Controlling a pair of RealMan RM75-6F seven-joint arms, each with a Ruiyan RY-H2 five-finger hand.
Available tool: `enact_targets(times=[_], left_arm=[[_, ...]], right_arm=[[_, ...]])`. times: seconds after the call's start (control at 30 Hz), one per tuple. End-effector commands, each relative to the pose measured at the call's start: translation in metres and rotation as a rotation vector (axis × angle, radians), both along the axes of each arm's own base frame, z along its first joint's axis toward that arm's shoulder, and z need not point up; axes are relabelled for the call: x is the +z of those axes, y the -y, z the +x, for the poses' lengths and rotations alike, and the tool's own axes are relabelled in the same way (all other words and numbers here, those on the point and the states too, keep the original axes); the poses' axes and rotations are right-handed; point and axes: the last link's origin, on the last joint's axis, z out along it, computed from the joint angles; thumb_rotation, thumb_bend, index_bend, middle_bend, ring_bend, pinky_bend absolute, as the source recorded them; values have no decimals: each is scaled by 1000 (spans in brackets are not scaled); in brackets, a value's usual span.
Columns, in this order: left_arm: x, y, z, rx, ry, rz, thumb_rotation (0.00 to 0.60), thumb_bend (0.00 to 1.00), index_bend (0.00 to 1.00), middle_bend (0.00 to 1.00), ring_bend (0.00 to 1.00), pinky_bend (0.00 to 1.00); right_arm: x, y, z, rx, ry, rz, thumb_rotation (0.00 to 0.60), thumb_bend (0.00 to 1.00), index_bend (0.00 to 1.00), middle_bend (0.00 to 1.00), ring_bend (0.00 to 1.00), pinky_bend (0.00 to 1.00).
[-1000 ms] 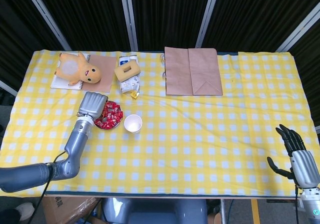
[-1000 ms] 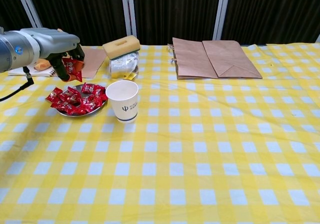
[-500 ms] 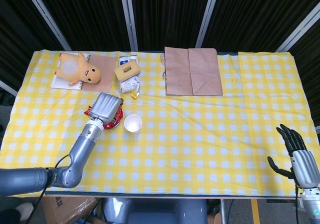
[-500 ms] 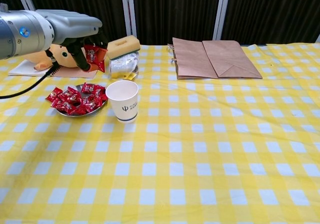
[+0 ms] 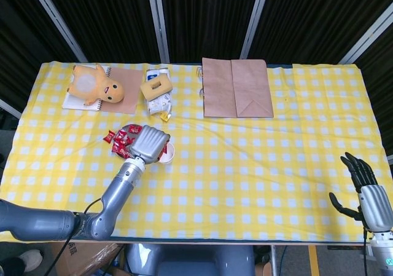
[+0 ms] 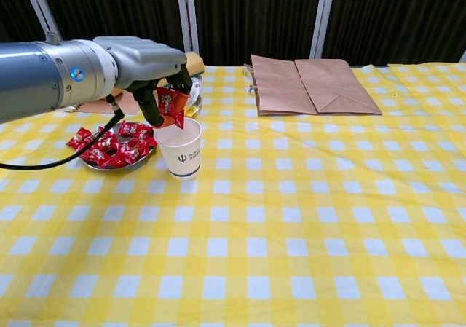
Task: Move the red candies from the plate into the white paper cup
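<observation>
Chest view, starting at the left: the plate of red candies sits on the worktop, just beside the white paper cup. The left hand pinches one candy directly above the cup's mouth, hanging roughly upright, so the drop is straight down — no sideways shift seems needed. This hand is by far the nearer one. A second ago it held the candy up over the plate's far side; it has since carried it rightward to the cup. Far right in the head view, the right hand hangs off the worktop's edge — fingers apart, holding nothing, unmoved.
</observation>
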Motion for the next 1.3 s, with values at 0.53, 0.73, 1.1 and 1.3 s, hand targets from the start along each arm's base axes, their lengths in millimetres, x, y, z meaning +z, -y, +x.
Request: enact_targets(times=[0.53, 0.73, 1.1, 1.3], left_arm=[[-5, -4, -5, 27, -7, -2, 600, 427, 543, 514, 958, 956], [-6, -5, -4, 26, -2, 0, 600, 424, 539, 511, 958, 956], [-8, -4, -5, 26, -7, -5, 600, 382, 511, 480, 958, 956], [-8, -3, -4, 23, -6, -11, 600, 359, 466, 450, 958, 956]], right_arm=[[1, 0, 0, 1, 1, -2, 600, 424, 0, 0, 0, 0], [0, 0, 1, 3, 3, 0, 600, 424, 0, 0, 0, 0], [1, 0, 1, 6, 8, -2, 600, 424, 0, 0, 0, 0], [1, -1, 1, 6, 9, -4, 600, 425, 0, 0, 0, 0]])
